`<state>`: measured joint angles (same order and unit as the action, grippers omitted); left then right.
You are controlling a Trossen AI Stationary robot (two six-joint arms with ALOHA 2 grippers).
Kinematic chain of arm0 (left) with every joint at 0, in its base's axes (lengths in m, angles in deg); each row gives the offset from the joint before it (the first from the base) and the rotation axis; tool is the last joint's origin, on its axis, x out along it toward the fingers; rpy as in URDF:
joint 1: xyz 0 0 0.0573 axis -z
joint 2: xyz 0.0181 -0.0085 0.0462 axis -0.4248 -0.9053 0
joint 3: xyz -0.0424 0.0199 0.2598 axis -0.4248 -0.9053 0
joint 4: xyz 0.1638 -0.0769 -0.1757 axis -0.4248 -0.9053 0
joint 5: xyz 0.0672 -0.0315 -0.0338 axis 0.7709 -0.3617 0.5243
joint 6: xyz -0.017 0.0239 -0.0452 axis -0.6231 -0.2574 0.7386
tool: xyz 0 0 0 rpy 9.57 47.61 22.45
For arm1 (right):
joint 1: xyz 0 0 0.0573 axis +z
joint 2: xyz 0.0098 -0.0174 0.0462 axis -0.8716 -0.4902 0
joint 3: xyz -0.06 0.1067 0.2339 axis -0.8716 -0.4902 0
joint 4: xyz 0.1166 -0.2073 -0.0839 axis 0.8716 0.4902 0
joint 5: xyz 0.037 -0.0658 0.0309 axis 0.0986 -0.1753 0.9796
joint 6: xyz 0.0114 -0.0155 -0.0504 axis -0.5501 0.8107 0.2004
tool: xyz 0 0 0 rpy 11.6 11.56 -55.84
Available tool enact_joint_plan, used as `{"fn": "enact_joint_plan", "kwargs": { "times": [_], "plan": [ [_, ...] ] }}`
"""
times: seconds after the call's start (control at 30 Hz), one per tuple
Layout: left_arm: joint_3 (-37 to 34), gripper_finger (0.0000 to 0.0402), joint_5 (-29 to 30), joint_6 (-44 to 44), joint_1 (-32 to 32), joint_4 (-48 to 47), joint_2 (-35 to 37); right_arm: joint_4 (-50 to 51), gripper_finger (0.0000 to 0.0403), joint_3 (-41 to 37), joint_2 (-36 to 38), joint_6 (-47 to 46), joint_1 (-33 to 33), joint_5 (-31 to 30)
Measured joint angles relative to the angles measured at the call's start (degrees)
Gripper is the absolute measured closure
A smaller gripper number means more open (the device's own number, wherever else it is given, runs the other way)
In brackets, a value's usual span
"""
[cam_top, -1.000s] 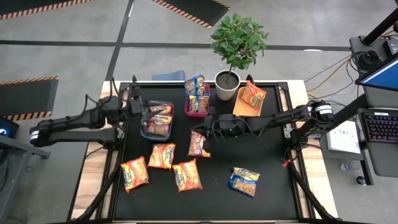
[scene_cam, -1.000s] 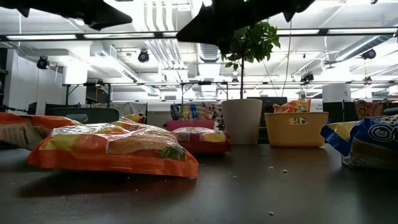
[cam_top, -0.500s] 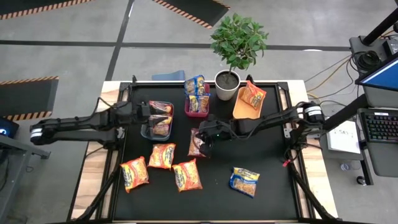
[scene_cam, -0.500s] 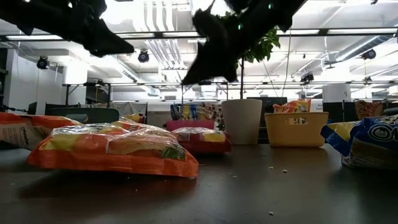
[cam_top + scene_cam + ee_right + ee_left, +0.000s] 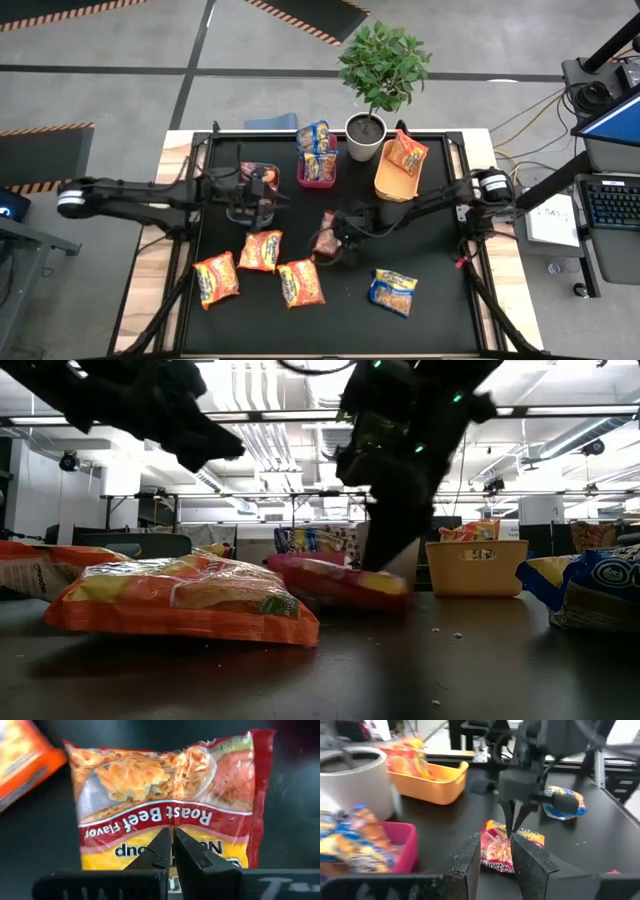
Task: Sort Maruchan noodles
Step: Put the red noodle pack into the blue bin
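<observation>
- The right gripper (image 5: pixel 330 243) sits at the centre of the high view, directly over a red-maroon Roast Beef packet (image 5: pixel 167 800). Its fingers (image 5: pixel 190 854) are pinched nearly together on the packet's near edge, so it looks clenched on the wrapper.
- In the low view that packet (image 5: pixel 335 580) lies low over the black table (image 5: pixel 420 670), one end tipped up slightly.
- The left gripper (image 5: pixel 262 190) hovers left of centre by the teal bin (image 5: pixel 236 214). Its fingers (image 5: pixel 467 857) stand apart with nothing between them.
- 3 orange packets (image 5: pixel 260 250) lie lower left of centre and 1 blue-yellow packet (image 5: pixel 393 290) lower right. More packets fill the red bin (image 5: pixel 318 182) and the orange bin (image 5: pixel 392 172) at upper centre.
- Handling, as I judge it: light, with a crinkly, slippery film, and a brittle noodle block inside that hard squeezing could crack. The flat sealed edge seam is the best place to grip, and a thin pinch there may slip.
</observation>
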<state>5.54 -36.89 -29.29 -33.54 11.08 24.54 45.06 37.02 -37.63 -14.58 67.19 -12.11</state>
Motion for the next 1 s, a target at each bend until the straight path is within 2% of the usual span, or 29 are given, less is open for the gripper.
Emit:
{"fn": "enact_joint_plan", "kwargs": {
  "times": [0.17, 0.27, 0.5, 0.73, 0.87, 1.0],
  "plan": [
    [0.2, 0.0318, -0.1, 0.7, 3.5, 10.1, -9.7, 6.4, 0.039, 0.0, 6.2, -3.3, 1.8, -0.1],
    [2.1, 0.0323, -0.1, 0.6, 5.3, 12.0, -15.9, 10.2, 0.039, -0.9, 9.6, -8.0, 2.3, -0.1],
    [9.7, 0.0334, -0.2, 1.0, 6.6, 13.0, -30.9, 8.8, 0.039, -8.5, 16.0, -22.0, 2.6, 0.0],
    [15.1, 0.0365, -1.5, 0.2, 8.5, 12.7, -42.1, 5.5, 0.0387, -15.9, 17.8, -39.9, 3.1, 0.2],
    [16.1, 0.0379, -5.0, -1.0, 9.6, 13.0, -45.7, 0.7, 0.0357, -17.9, 18.3, -44.2, 3.1, 1.6],
    [16.9, 0.0393, -7.3, -0.9, 10.0, 13.5, -48.6, -3.3, 0.0298, -18.9, 18.4, -44.8, 2.7, 2.0]
  ]
}}
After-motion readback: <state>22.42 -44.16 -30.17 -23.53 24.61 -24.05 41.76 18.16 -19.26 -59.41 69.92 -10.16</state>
